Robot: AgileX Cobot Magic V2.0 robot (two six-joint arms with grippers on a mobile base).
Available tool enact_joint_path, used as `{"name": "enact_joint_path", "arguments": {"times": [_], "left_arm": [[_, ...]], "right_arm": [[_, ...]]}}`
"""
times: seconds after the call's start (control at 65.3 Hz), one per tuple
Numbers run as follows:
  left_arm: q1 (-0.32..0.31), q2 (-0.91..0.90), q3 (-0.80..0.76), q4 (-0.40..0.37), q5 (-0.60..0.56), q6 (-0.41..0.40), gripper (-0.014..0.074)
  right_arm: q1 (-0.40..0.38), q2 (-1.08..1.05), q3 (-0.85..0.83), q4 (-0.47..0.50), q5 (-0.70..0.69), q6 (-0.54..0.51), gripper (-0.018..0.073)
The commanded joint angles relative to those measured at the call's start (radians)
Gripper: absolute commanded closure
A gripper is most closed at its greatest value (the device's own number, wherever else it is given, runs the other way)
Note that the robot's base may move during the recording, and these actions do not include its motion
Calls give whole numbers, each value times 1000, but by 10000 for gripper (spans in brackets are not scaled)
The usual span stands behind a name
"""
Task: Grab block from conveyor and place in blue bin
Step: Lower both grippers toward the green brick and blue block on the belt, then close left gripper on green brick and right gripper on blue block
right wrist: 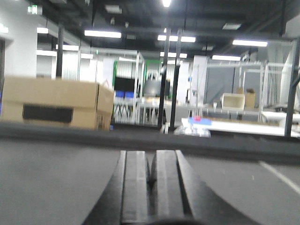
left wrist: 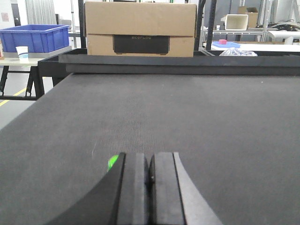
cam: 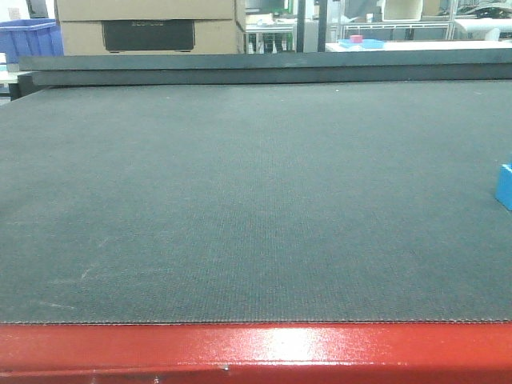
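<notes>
Left gripper (left wrist: 149, 161), bottom centre of its wrist view, is clenched on nothing, its matte black pads pressed flat together; the right gripper (right wrist: 150, 159) looks the same. The block (cam: 504, 186), bright blue and straight-edged, peeks in at the right edge of the front view on the finely woven conveyor (cam: 240, 200). Open wide first, then close squarely across its flat faces. The ribbed plastic blue bin (left wrist: 35, 37) sits far off, upper left
</notes>
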Motion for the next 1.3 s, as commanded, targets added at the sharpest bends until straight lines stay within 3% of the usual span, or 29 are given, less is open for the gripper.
{"name": "enact_joint_path", "arguments": {"times": [0.0,0.306,0.536,0.735,0.964,1.041,1.163,1.285], "left_arm": [[2,-3,-96,6,53,-4,707],[2,230,-424,7,280,-4,707],[2,592,-695,7,554,-4,707],[2,858,-840,0,711,-4,707],[2,1051,-888,0,720,-4,707],[2,1081,-888,0,693,-13,707],[2,1130,-896,2,647,-89,707],[2,1191,-948,8,726,-89,707]], "right_arm": [[-6,-2,-96,37,17,-2,721],[-6,155,-437,35,483,-2,721],[-6,474,-619,73,684,-2,721],[-6,753,-815,73,919,-2,721],[-6,1063,-1033,73,1256,-2,721],[-6,1129,-1053,67,1265,-3,721],[-6,1244,-1077,31,1258,-2,721],[-22,1370,-1132,-36,1285,108,721]]}}
